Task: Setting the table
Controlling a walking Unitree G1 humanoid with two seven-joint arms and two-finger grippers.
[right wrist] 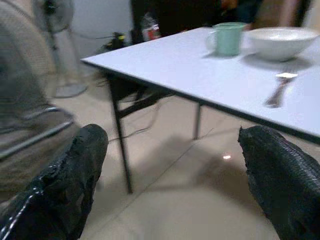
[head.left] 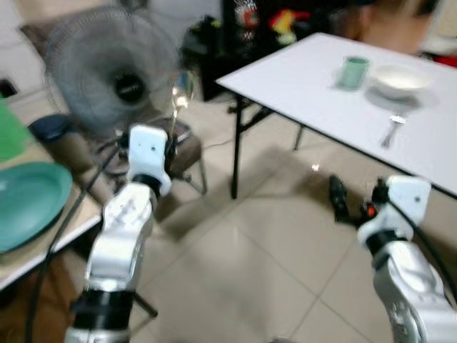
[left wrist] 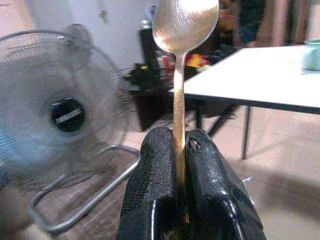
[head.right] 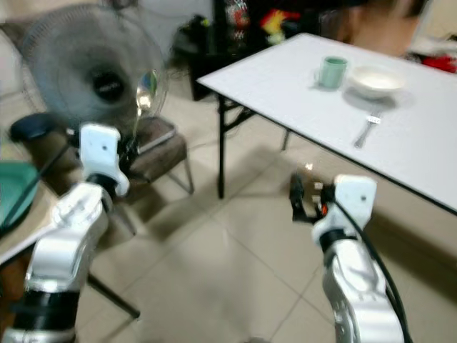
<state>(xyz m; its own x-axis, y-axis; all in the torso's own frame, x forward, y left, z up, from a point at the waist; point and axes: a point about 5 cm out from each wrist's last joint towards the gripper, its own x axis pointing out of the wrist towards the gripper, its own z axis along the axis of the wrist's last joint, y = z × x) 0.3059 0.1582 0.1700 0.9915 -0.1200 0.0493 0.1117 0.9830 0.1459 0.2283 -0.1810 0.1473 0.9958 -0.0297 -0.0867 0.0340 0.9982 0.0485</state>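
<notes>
Blur and cut-offs around the white desk [head.left: 307,86]

The whole room smears with motion, so the dark clutter behind the desk cannot be made out, and the utensil [head.left: 391,131] lying near the bowl [head.left: 397,80] is too soft to tell fork from spoon. A person [head.left: 389,25] beyond the desk's far edge is cropped by the frame top. The desk's right end runs off the frame. The spoon's [left wrist: 179,75] handle end is buried between the left gripper [left wrist: 180,150] fingers. Left of the fan [head.left: 111,71], a green plate [head.left: 28,204] is cut by the edge.
</notes>
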